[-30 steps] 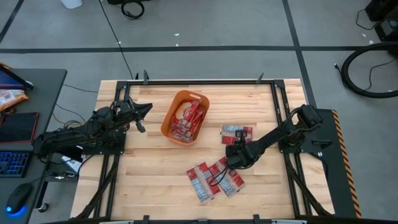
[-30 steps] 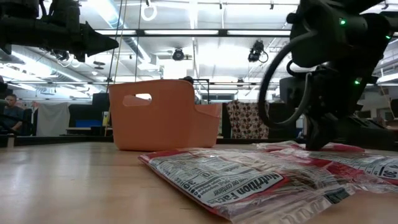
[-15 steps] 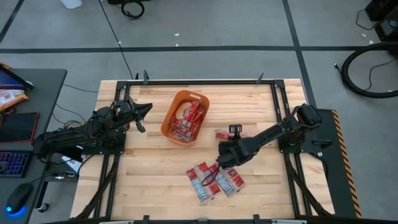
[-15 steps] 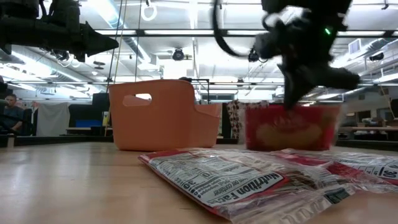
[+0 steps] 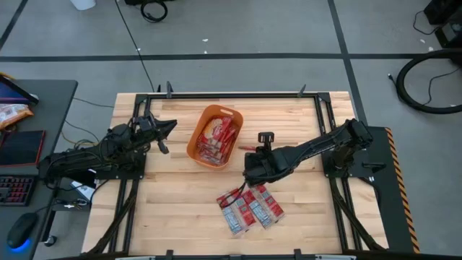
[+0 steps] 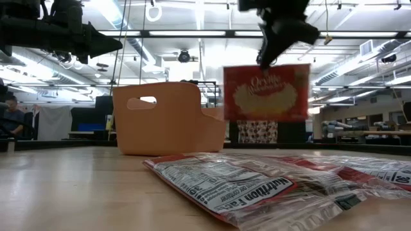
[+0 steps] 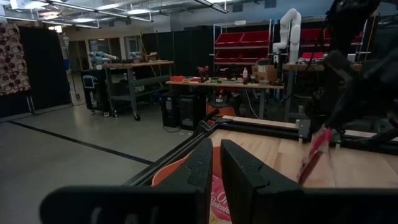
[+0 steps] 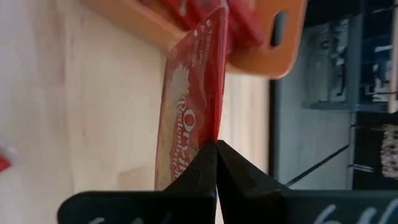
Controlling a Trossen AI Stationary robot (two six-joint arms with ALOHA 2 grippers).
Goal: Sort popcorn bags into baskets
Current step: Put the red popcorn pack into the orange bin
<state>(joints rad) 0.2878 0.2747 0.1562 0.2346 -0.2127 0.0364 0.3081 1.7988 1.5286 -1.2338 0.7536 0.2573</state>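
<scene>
1. Right pincer (image 6: 273, 54): clamped on a popcorn bag (image 6: 266, 93) by its top edge, aloft beside the basket (image 5: 214, 135).
2. Risk: thin edge grip; bag may slip or snag the rim.
3. Left pincer (image 7: 216, 163): narrow, empty, left of the basket.

High view: straight down from well above, taking in the whole desk (image 5: 180, 195), both arms and the floor around.
Low view: at desk-top height, very near the packets (image 6: 244, 189), facing level across the desk to the tub (image 6: 168, 119) and the room behind.
Left wrist view: looks past its own fingers (image 7: 239, 171) across the desk's far part toward shelves and benches.
Right wrist view: close behind its fingers (image 8: 214, 165), facing the bag (image 8: 193, 106) and tub (image 8: 261, 43).
Shared: tub (image 5: 214, 136) in all four; hanging bag (image 6: 266, 92) in low, right wrist and, edge-on, left wrist (image 7: 313, 154).
</scene>
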